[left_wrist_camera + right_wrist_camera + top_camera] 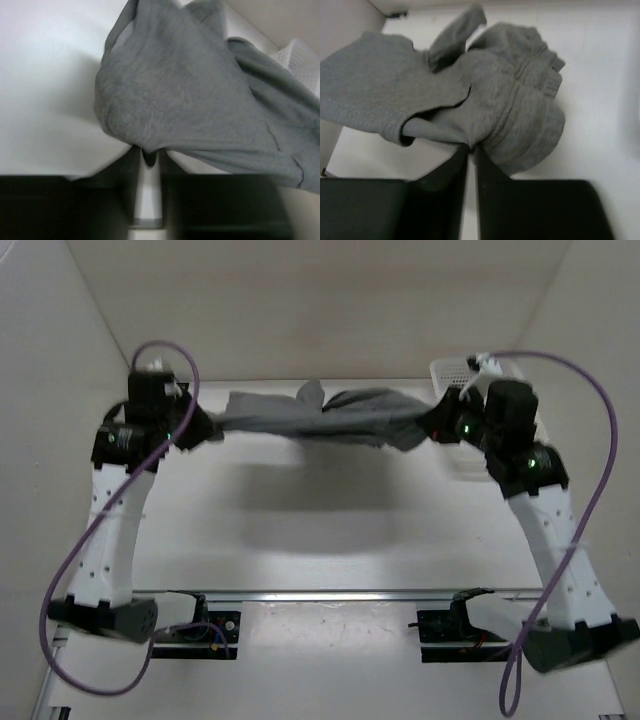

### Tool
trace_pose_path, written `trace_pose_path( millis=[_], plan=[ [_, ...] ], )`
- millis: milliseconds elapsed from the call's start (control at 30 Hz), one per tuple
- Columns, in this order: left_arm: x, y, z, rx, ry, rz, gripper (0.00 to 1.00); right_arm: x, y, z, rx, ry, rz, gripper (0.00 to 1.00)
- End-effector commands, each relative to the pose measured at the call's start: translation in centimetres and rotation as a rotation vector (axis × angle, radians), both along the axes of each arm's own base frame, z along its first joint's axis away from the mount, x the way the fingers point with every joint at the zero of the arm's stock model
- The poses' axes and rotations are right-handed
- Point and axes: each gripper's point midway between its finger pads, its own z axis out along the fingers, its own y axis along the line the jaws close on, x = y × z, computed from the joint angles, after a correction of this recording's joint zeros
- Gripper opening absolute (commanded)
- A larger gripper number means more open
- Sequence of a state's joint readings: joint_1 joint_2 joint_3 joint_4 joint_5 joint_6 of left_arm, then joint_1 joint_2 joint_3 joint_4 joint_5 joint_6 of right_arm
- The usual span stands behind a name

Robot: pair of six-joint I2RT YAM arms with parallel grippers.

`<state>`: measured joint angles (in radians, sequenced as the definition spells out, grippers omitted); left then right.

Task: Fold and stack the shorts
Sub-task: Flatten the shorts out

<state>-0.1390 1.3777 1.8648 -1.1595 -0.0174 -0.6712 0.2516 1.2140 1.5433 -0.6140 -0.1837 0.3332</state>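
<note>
The grey shorts hang stretched in the air between my two grippers at the back of the table, bunched and sagging in the middle. My left gripper is shut on the left end of the shorts; its tips pinch the fabric's lower edge. My right gripper is shut on the right end, where the ribbed waistband bunches just above the tips.
A white perforated basket stands at the back right, just behind my right gripper; a corner also shows in the left wrist view. Beige walls enclose the white table on the left, back and right.
</note>
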Motion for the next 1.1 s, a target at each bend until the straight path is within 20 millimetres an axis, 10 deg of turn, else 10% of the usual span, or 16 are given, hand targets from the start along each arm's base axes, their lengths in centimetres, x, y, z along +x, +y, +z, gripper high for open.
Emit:
trace_pose_path(
  millis=[0, 33, 67, 133, 300, 433, 500, 767, 833, 1067],
  plan=[
    [-4.1, -0.1, -7.9, 0.013, 0.136, -0.008, 0.40, -1.6, -2.1, -8.7, -0.109, 0.098, -0.054, 0.13],
    [-5.8, -0.3, -9.5, -0.002, 0.145, -0.015, 0.66, -3.2, -2.0, -9.8, -0.112, 0.104, -0.039, 0.31],
    [-7.6, -0.3, -15.3, -0.010, 0.283, -0.001, 0.98, -4.4, -2.0, -12.3, -0.130, 0.163, -0.027, 0.53],
    [-9.1, -0.5, -18.5, -0.022, 0.366, -0.007, 1.00, -6.6, -2.7, -17.7, -0.155, 0.310, -0.044, 0.84],
    [-7.8, 0.4, -19.6, 0.037, 0.408, 0.030, 0.92, -8.6, -4.7, -21.7, -0.165, 0.523, -0.183, 0.77],
    [-6.8, 1.2, -20.2, 0.091, 0.442, 0.053, 0.26, -8.5, -4.9, -23.6, -0.072, 0.695, -0.231, 0.40],
    [-6.6, 1.1, -21.4, 0.100, 0.487, 0.053, 0.18, -9.7, -3.1, -24.5, 0.035, 0.797, -0.183, 0.26],
    [-6.2, -1.3, -27.3, 0.033, 0.623, -0.015, 0.97, -13.8, -0.8, -28.9, 0.333, 1.038, -0.237, 0.58],
    [-5.8, -1.4, -28.7, 0.029, 0.663, 0.002, 0.99, -13.9, -0.5, -29.0, 0.410, 1.046, -0.272, 0.75],
    [-3.7, -1.7, -31.5, 0.027, 0.707, 0.037, 0.81, -13.6, -0.1, -31.7, 0.652, 1.101, -0.364, 0.82]
  ],
)
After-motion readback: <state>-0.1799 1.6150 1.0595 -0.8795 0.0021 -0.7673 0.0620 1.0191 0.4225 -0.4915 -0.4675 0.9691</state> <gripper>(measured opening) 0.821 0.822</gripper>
